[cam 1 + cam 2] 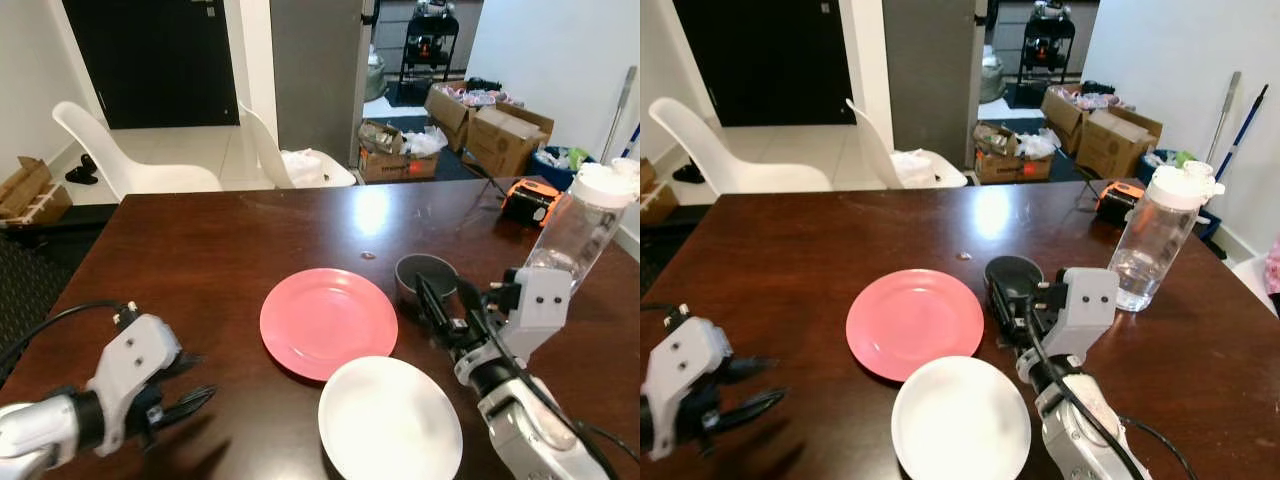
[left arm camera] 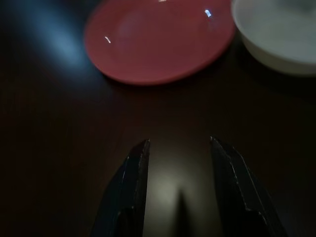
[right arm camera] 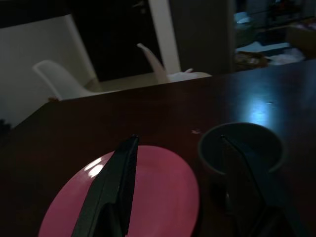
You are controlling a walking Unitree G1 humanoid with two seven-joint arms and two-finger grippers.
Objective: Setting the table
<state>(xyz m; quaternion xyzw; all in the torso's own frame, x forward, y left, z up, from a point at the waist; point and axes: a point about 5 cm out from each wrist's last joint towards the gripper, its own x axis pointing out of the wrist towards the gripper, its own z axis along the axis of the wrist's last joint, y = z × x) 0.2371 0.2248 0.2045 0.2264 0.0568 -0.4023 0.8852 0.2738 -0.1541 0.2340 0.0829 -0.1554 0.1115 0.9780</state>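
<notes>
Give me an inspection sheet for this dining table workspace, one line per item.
Surface: dark wooden table, glossy, a small crumb near the middle.
Job's things: pink plate at centre; white bowl nearer the robot, its rim over the pink plate's edge; dark bowl to the right.
Clutter: water bottle upright; orange device at the far edge.
Grippers: left gripper open, low over the table; right gripper open, beside the dark bowl.
Cables: black cable on the left arm.
Surroundings: two white chairs, cardboard boxes, doorway.

Table (image 1: 200, 250): pink plate (image 1: 328, 322), white bowl (image 1: 390, 420), dark bowl (image 1: 424, 277), bottle (image 1: 583, 228)
</notes>
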